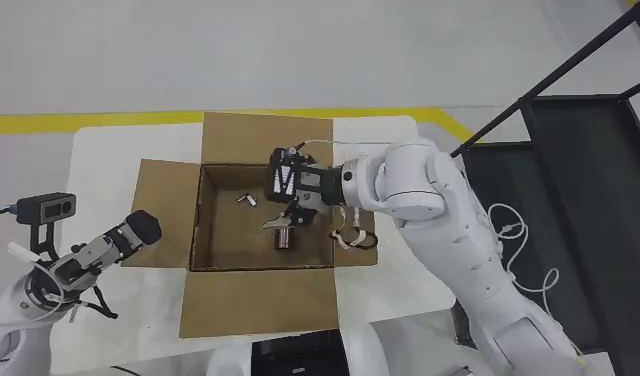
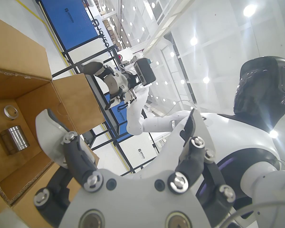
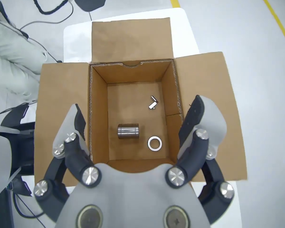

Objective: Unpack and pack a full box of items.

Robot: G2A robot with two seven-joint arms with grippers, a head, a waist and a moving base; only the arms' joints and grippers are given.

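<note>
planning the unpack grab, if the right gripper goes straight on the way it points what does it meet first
Probably the far wall or flap of the cardboard box; the open right gripper points more sideways than down, across it. Depth is unclear, so it could touch either one.

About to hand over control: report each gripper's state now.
Left gripper: open, holding nothing.
Right gripper: open, empty, above the open brown cardboard box.
</note>
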